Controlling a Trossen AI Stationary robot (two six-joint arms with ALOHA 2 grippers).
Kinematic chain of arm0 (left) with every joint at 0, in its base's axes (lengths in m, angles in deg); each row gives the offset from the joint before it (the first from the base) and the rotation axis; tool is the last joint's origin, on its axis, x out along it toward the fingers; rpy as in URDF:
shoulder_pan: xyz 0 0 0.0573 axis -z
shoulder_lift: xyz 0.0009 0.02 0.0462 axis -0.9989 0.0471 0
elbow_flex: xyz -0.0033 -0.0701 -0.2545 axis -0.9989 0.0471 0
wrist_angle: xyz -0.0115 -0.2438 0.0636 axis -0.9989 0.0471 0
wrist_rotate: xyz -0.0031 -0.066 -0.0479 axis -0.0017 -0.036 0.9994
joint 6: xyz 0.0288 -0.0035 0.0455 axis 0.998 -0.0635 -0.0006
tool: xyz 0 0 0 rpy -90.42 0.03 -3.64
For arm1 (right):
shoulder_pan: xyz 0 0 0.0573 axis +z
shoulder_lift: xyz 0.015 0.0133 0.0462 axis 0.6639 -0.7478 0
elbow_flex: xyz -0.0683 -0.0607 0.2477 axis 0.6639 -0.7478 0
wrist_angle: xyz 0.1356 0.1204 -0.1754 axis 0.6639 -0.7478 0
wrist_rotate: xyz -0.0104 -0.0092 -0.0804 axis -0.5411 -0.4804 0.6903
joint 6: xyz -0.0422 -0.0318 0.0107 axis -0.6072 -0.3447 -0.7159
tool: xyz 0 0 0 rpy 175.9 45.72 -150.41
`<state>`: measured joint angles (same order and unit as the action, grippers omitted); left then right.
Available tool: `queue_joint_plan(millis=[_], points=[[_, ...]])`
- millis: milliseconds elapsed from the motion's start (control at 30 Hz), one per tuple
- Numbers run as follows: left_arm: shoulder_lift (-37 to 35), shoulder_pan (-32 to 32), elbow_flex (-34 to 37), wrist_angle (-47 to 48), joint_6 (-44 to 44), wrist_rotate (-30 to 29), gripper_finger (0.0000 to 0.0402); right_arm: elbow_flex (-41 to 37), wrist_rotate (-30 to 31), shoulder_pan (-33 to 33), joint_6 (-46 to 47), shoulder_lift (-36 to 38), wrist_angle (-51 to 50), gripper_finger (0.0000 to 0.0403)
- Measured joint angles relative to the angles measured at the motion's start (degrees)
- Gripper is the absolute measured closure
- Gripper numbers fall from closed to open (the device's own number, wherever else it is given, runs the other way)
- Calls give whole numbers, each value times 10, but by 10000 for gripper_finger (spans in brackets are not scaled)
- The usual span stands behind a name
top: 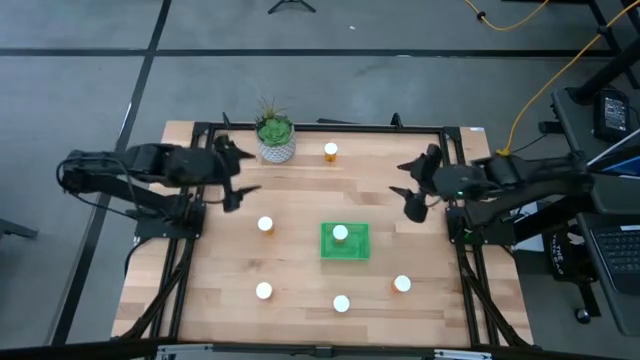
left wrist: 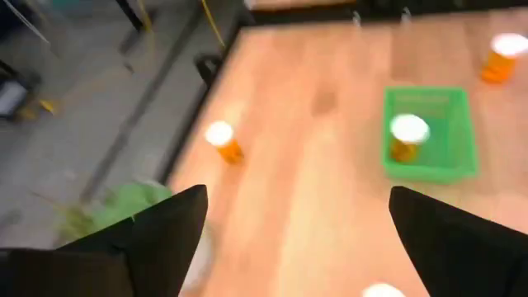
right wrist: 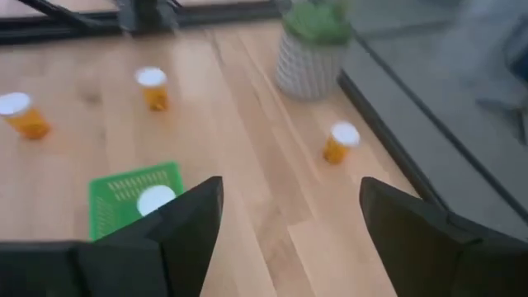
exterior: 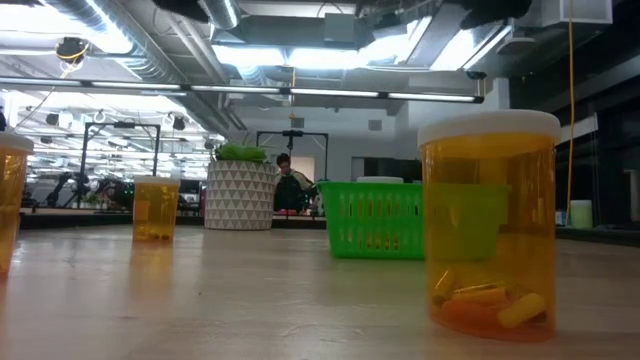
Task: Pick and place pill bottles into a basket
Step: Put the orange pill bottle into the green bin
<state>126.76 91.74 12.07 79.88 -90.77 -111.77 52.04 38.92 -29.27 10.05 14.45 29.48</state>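
The green basket [top: 357, 252] sits right of the table's middle with one orange, white-capped pill bottle [top: 340, 233] standing in it. Several more bottles stand upright on the wood: one at the far edge [top: 331, 151], one left of the basket [top: 265, 225], and three near the front [top: 263, 291] [top: 341, 303] [top: 402, 284]. My left gripper [top: 238, 172] hovers open and empty at the far left, beside the plant. My right gripper [top: 408, 185] hovers open and empty at the far right. The basket also shows in the left wrist view [left wrist: 450, 140], the right wrist view [right wrist: 115, 194] and the low view [exterior: 375, 218].
A green plant in a white patterned pot [top: 275, 139] stands at the far edge, just right of my left gripper. In the low view a bottle [exterior: 490, 220] stands close to the camera. Bare wood lies between the two grippers and behind the basket.
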Motion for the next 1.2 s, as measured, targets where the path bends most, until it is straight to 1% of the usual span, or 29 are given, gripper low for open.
queue_joint_plan(millis=[100, 233, 300, 400, 533, 633, 733, 800, 933, 1200], points=[[26, 5, 9, 5, -37, 24, 20, -37, -2, 3, -42, 28, 50, 116], [59, 7, 25, 24, -83, 47, 4, -62, 10, 3, -74, 34, 67, 116], [77, 17, 47, 39, -98, 48, 4, -69, 13, 3, -91, 34, 77, 116], [100, 38, 81, 34, -121, 59, 4, -71, 14, 3, -119, 34, 98, 116], [130, 62, 131, -1, -152, 85, 2, -71, 15, 2, -143, 34, 118, 116], [142, 74, 165, -64, -174, 103, 2, -71, 15, 2, -151, 34, 128, 116], [153, 82, 197, -120, -196, 107, 2, -71, 15, 2, -150, 34, 129, 116], [158, 87, 214, -141, -209, 107, 2, -71, 15, 2, -150, 34, 130, 116], [166, 91, 230, -154, -225, 108, 2, -71, 14, 2, -150, 34, 137, 116], [172, 83, 270, -171, -226, 101, 2, -71, 13, 2, -153, 34, 159, 116]])
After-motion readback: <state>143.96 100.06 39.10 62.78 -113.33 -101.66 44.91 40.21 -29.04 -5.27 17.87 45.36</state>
